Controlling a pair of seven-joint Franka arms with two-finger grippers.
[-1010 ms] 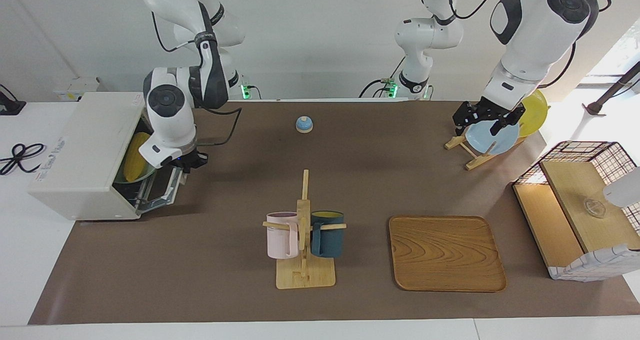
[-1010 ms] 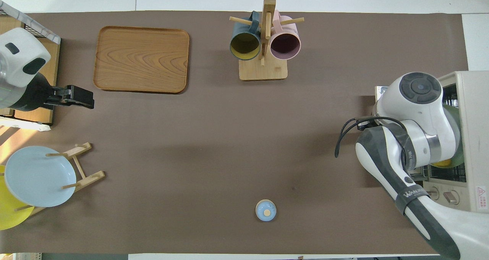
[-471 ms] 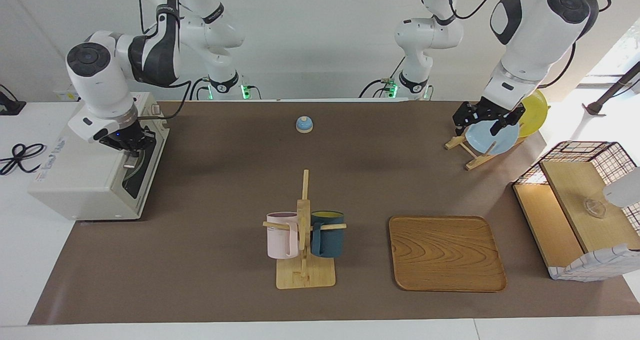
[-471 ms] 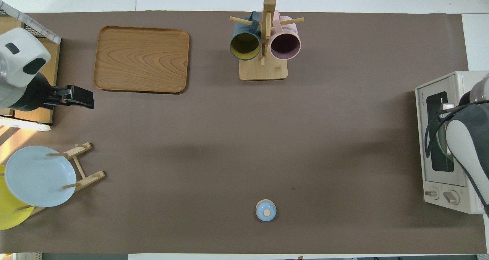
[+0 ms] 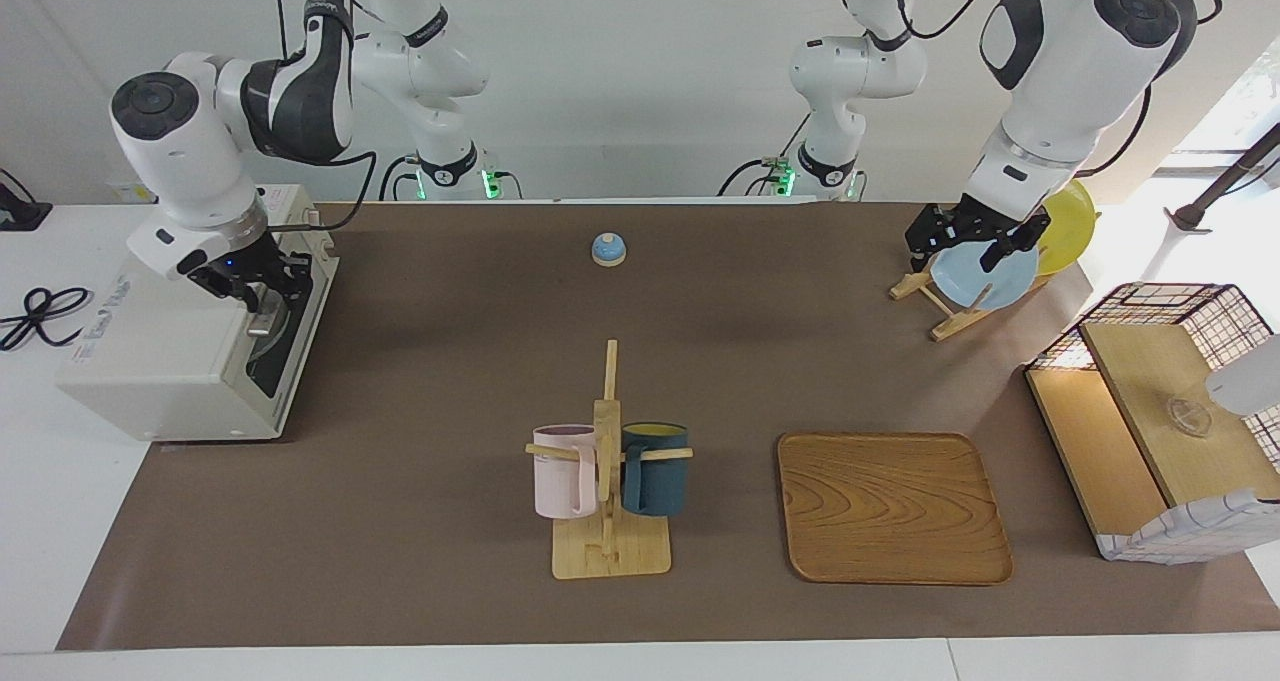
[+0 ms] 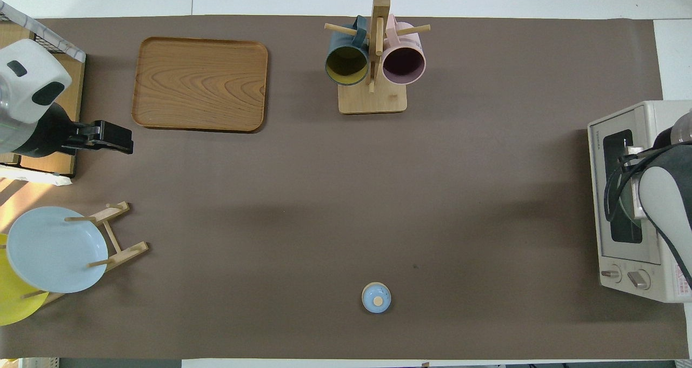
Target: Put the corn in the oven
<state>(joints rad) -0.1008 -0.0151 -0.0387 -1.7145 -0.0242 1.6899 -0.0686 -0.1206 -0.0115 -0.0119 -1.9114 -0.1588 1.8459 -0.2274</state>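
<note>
- Right end effector (image 5: 258, 283): mine hangs over the top front edge of the oven (image 5: 170, 351), just above its door (image 5: 287, 333). It is nearly half open and still opening; I cannot tell whether it touches the handle.
- Oven: it sits at the right arm's end of the desk (image 5: 450, 361) with its door shut.
- Corn: I cannot see it. Through the door glass only a dim greenish round edge shows, so I cannot tell where the cob lies.
- Bell (image 5: 608, 249): it stands alone mid-desk, close to the robots' edge.
- Mug rack (image 5: 610, 553): it is farther from the robots than the bell. A pink mug (image 5: 563, 473) hangs on the side toward the oven and a dark blue mug (image 5: 655, 469) on the other side.
- Tray (image 5: 890, 506): it lies flat beside the mug rack, toward the left arm's end.
- Plate rack (image 5: 945, 311): it is nearer to the robots than the tray. It holds a blue plate (image 5: 985, 279) on edge, with a yellow plate (image 5: 1070, 211) beside it.
- Left end effector (image 5: 958, 253): this arm waits, raised over bare desk between tray and plate rack, spread wide and gripping nothing.
- Box (image 5: 1160, 411): wire-framed and wooden, it stands at the left arm's end.
</note>
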